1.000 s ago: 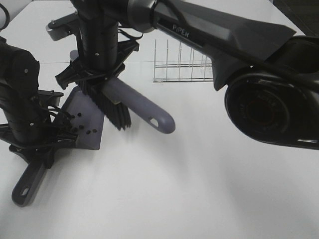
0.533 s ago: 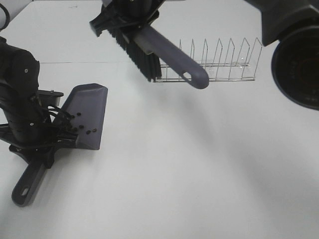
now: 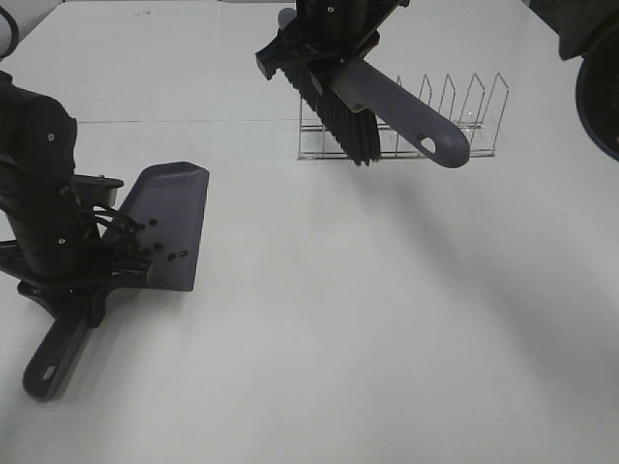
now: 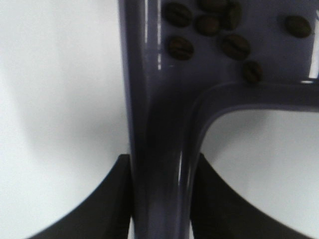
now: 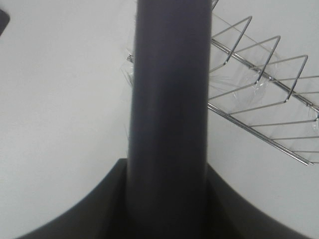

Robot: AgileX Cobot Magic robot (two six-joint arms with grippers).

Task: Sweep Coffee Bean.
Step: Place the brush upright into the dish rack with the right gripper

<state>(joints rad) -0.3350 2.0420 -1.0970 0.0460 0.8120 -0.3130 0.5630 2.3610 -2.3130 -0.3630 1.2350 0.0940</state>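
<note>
though partly hidden behind the left arm [image 3: 44, 208] in the high view, plainly clenched: left jaws around the handle of the grey-purple dustpan [image 3: 174, 208], with dark pads [image 4: 107, 199] pressed on either side of that handle in the left wrist view. dustpan low at the left of the white tabletop [image 3: 387, 338], free end of its handle toward the near edge. join of handle and pan covered by the left arm from above.

coffee beans [image 3: 158, 247] lying inside the pan, small dark ovals grouped toward the handle side. same coffee beans close up in the left wrist view, just past the fork of the handle.

right jaws clenched on the brush [image 3: 397, 106], its grey-purple handle filling the middle of the right wrist view between two dark pads. brush held up off the tabletop at the far side, black bristles [image 3: 340, 121] pointing down, handle end with its hang hole jutting to the right.

wire rack [image 3: 474, 126] behind and below the brush, its left end covered by the bristles in the high view. touching or just above: cannot tell. thin metal prongs of the rack beside the brush handle in the right wrist view.

brush well apart from dustpan and coffee beans. dark bulk of the right arm [image 3: 600, 87] cutting off the upper right corner of the high view.
</note>
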